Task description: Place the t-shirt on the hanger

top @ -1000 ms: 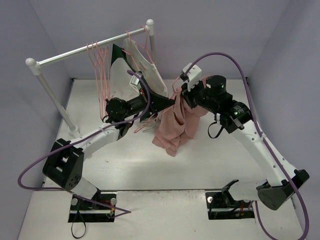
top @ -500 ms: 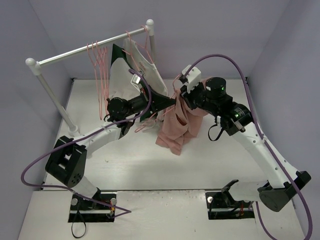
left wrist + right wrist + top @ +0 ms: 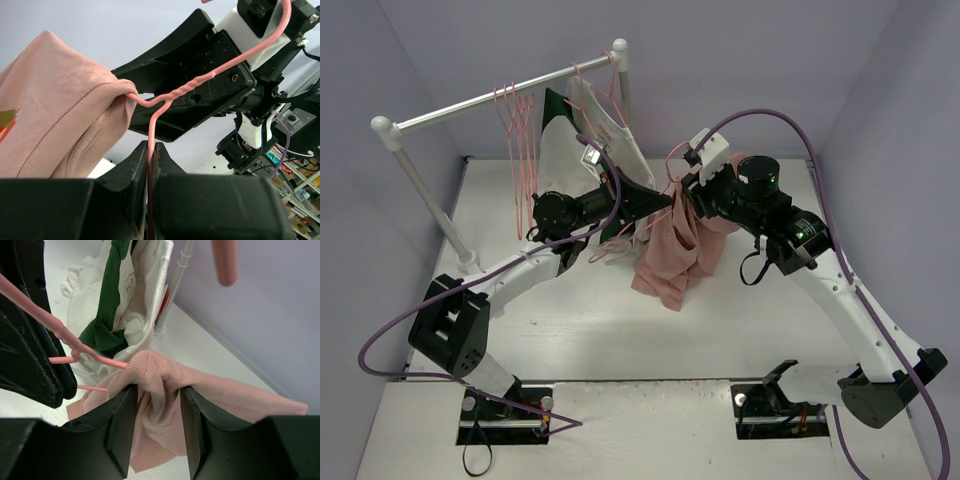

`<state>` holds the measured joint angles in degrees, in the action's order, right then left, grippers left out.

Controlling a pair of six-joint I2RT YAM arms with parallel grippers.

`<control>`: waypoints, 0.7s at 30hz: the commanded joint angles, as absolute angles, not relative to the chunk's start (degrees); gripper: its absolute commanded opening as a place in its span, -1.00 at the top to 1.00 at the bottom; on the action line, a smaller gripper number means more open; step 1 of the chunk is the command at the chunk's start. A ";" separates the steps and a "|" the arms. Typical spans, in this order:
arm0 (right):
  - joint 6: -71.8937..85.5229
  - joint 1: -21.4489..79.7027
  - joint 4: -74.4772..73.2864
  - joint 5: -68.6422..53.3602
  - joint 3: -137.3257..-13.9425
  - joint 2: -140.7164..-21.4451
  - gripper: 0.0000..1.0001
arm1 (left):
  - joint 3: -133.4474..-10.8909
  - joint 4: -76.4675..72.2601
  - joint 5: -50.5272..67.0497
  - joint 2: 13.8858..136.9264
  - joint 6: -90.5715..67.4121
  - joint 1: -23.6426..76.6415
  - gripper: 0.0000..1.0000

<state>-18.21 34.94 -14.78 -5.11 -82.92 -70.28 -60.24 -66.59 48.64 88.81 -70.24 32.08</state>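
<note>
The pink t-shirt hangs bunched above the table, held at its ribbed collar. My right gripper is partly open around that collar fold, its fingers on either side of the cloth. My left gripper is shut on the thin wire of a pink hanger, clamped between its fingertips. One hanger arm runs into the collar of the t-shirt. The hanger wire also shows in the right wrist view, entering the cloth. The two grippers are close together, nearly touching.
A white-and-metal rack pole spans the back left on white posts. Several spare pink hangers hang on it, with white and green garments hanging near its right post. Purple walls close in on three sides.
</note>
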 commanded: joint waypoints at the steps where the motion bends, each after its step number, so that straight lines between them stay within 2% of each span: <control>1: -19.87 35.24 -9.40 -3.07 -85.36 -68.64 0.27 | -64.77 -71.71 49.57 84.90 -69.79 32.25 1.00; 13: -21.45 35.77 -8.35 -1.85 -86.57 -67.06 0.20 | -65.99 -67.88 49.48 84.73 -70.05 32.26 1.00; 21: -25.30 35.77 -8.11 -3.43 -85.17 -68.34 0.03 | -68.40 -67.26 51.78 84.50 -71.66 32.26 1.00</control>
<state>-22.90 35.35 -13.27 -2.75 -84.03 -68.06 -63.66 -61.89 50.38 88.68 -70.78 32.08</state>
